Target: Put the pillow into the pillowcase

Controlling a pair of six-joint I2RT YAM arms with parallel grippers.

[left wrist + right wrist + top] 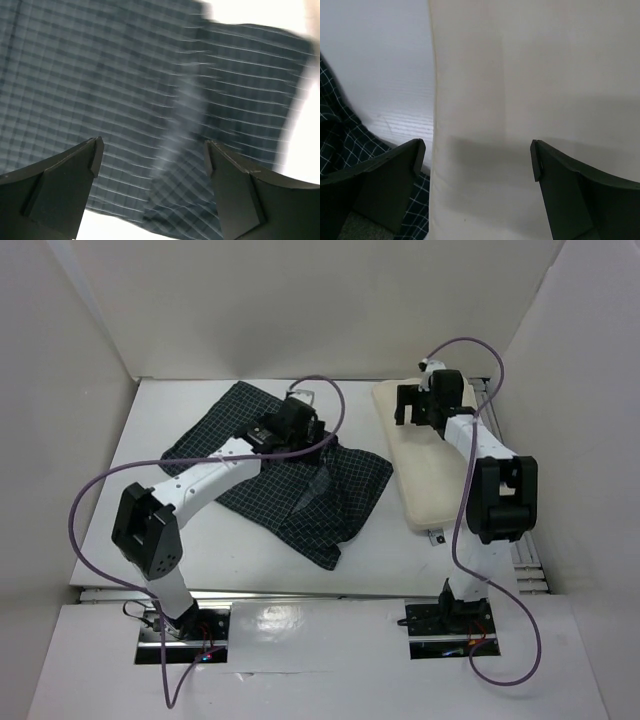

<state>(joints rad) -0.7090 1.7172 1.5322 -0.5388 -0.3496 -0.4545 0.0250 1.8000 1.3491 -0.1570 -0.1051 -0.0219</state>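
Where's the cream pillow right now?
In the top view, the pillow lies on the right side of the table, beside the dark checked pillowcase, under the right arm.

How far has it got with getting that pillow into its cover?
Nothing done yet: the pillow lies outside the crumpled pillowcase, beside it. Nothing is held: the left gripper hangs open over the pillowcase, the right gripper open over the pillow. Grasping, opening and stuffing remain.

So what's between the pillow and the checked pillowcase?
Just bare white table, narrowing where the pillowcase corner nears the pillow, seen in the right wrist view.
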